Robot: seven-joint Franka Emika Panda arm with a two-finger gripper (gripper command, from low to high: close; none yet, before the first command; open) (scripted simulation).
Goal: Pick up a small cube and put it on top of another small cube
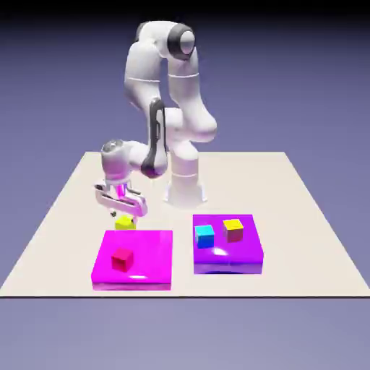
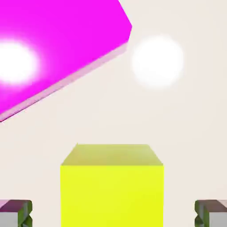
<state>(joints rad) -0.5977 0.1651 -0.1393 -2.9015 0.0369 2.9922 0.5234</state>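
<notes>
Two grey fingertips sit at the hand view's bottom corners, abt 7 and 5 o'clock, spread wide w/ clear gaps either side of the lime-yellow cube between them. Jaws open, nothing gripped; no contact visible. Gripper hangs just above the cube, pointing down. My read: lined up for a straight descent and pinch, not yet low enough to close.

Cube rests on the table, just off the far edge of the magenta slab. In hand view the slab's corner shows at abt 10–11 o'clock, apart from the cube.

Outward: red cube on that magenta slab, abt 6 o'clock from the gripper. Purple slab at abt 4 o'clock carries a cyan cube and a golden-yellow cube, side by side, not touching. Any could be the stacking target; can't tell which.

Hard to see: fingertips cut off by the frame edge; cube's lower part cropped. Glare blobs wash out part of slab and table. Exterior view: gripper hides at most a little of the lime cube.
</notes>
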